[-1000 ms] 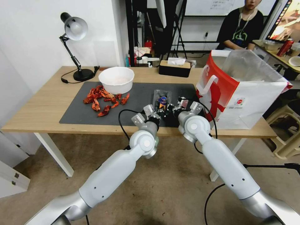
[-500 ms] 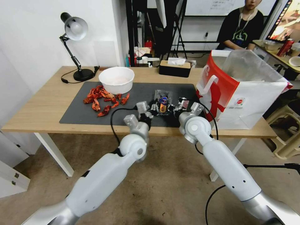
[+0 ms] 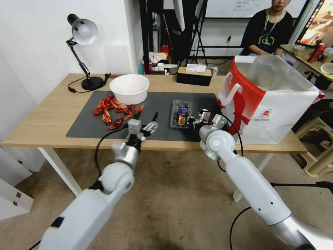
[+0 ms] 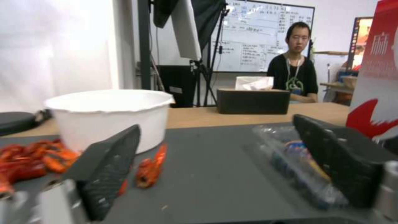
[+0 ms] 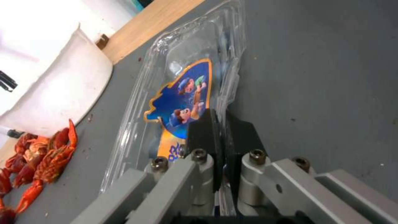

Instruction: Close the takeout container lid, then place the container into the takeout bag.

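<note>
Nearest the robot, the left gripper (image 3: 150, 125) hangs over the front part of the dark grey rectangular mat (image 3: 104, 126), its two black fingers (image 4: 108, 168) spread wide apart and holding nothing, with bare mat between them. To its right, the right gripper (image 3: 193, 119) has its jaws pressed nearly together, clamped on the right edge of the small clear plastic clamshell takeout container (image 3: 180, 114), which lies flat on the mat with its clear plastic lid (image 5: 186, 84) down over the box, a blue cartoon label showing through the top. The container sits between the two grippers, well clear of the left one. Left of it, red crayfish pieces (image 3: 112, 110) lie scattered on the mat, and just behind them stands the round white bowl (image 3: 129, 89). On the robot's right, the large white paper takeout bag (image 3: 277, 111) with its red side panel stands upright and open on the light wooden table (image 3: 45, 118), near the container but apart from it. Farther back sit a dark tissue box (image 3: 194, 75) and a black desk lamp (image 3: 83, 52).
</note>
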{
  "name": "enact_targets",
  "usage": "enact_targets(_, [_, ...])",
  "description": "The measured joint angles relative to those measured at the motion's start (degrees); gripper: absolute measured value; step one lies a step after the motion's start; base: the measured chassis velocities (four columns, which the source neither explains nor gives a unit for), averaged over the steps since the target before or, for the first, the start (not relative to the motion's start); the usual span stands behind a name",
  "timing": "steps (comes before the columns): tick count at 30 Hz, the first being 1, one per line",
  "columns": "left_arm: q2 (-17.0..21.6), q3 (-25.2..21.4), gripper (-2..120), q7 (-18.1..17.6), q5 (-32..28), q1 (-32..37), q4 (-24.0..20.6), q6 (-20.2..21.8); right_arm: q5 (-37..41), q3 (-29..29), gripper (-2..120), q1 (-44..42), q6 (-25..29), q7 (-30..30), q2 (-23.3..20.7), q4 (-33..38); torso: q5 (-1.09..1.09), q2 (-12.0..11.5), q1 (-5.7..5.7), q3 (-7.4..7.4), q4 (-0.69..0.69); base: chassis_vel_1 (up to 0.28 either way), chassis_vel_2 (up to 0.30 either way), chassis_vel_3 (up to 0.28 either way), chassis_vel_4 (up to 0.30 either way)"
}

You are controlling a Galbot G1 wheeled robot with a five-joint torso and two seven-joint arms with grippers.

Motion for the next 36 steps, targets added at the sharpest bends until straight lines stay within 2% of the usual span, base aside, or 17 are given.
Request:
enact_targets(4, [0.1,-2.5,99,0.3,1.5,4.1,-1.7,-1.0,-0.3,0.0,0,-0.1,0.0,-0.1,0.0,0.0,0.0,0.0,0.0,0.0,0.0,0.0,0.0,0.0,0.0])
enact_targets(13, [-0.6,-9.3,100,0.7,3.1,12.1,-4.2,-2.7,-1.2,-0.1,0,-0.4,0.3,-0.4,0.1,0.0,0.0,0.0,0.0,0.01,0.0,0.0,0.0,0.0,0.0])
enact_targets(16, [-1.6,-11.8,100,1.7,4.8,15.8,-4.3,-5.0,-1.3,0.0,0,-0.6,0.4,-0.7,0.0,-0.1,0.0,0.0,0.0,0.0,0.0,0.0,0.0,0.0,0.0])
enact_targets(27, [-3.0,-13.5,100,3.0,8.0,22.1,-3.1,-9.3,-1.3,-0.1,0,-0.4,0.4,-0.8,-0.1,-0.2,0.01,0.0,0.0,0.0,0.0,0.0,0.0,0.0,0.0])
enact_targets(36, [-3.3,-14.2,100,3.2,8.8,23.3,-2.3,-10.4,-1.0,0.3,0,-0.6,0.4,-0.8,0.0,0.1,0.01,0.0,0.02,0.01,-0.02,0.0,0.0,0.0,0.0])
